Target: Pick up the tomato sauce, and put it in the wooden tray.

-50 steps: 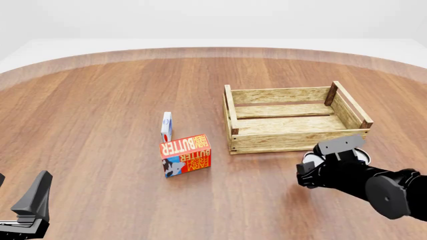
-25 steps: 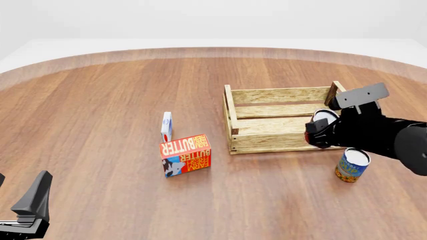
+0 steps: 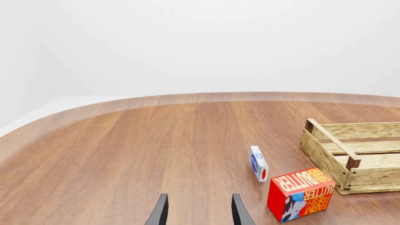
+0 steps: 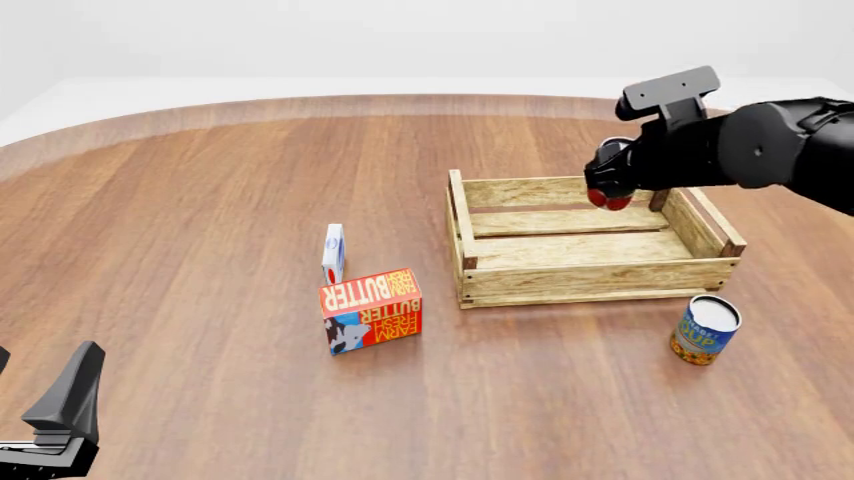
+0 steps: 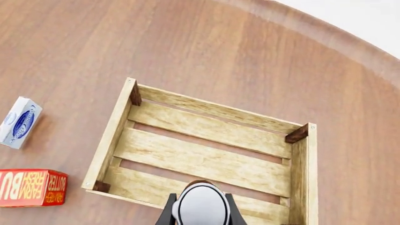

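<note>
My right gripper (image 4: 611, 180) is shut on the tomato sauce can (image 4: 610, 200) and holds it in the air above the far part of the wooden tray (image 4: 598, 283). The can's white top and red lower part show in the front view. In the right wrist view its white top (image 5: 201, 206) sits between the fingers, over the tray's (image 5: 212, 108) slatted floor. The tray holds nothing. My left gripper (image 3: 198, 215) is open and empty, low at the near left of the table (image 4: 47, 390), far from the tray (image 3: 350, 154).
A blue-and-yellow can (image 4: 703, 330) stands on the table just outside the tray's near right corner. A red butter box (image 4: 372, 310) and a small white-and-blue box (image 4: 332, 253) stand left of the tray, and both show in the left wrist view (image 3: 300, 194) (image 3: 259, 163).
My right gripper has lifted the tomato sauce can from beside the blue-and-yellow can, up and away to above the tray. The left arm has not moved.
</note>
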You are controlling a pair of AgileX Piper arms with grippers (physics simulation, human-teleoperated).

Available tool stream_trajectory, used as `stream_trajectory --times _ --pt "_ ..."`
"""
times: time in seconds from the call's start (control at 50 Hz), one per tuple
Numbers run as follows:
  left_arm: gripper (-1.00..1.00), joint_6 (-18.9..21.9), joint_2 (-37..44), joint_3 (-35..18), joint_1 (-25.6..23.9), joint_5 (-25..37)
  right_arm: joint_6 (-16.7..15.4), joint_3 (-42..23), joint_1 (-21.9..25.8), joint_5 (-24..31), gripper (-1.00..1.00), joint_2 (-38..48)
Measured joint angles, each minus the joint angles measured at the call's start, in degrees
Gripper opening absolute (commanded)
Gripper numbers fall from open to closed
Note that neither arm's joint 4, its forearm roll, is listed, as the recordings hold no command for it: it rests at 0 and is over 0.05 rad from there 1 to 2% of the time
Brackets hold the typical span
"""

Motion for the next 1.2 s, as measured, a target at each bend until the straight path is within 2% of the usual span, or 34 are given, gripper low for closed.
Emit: stream_trajectory --times 0.22,0.48,0.78,1.2 --pt "1.0 0.0 0.0 0.0 0.0 0.0 -1.69 -8.74 -2.09 -0.04 -1.0 11.84" --pt "1.0 0.0 0.0 0.0 0.0 0.0 0.21 -15.17 -1.95 -0.98 -1.0 23.76" --pt "1.0 0.0 0.0 0.0 0.0 0.0 2.66 -16.5 -1.21 -2.95 -1.0 29.84" --pt "1.0 0.0 0.0 0.0 0.0 0.0 3.52 -15.41 -0.88 -5.0 -1.0 32.93"
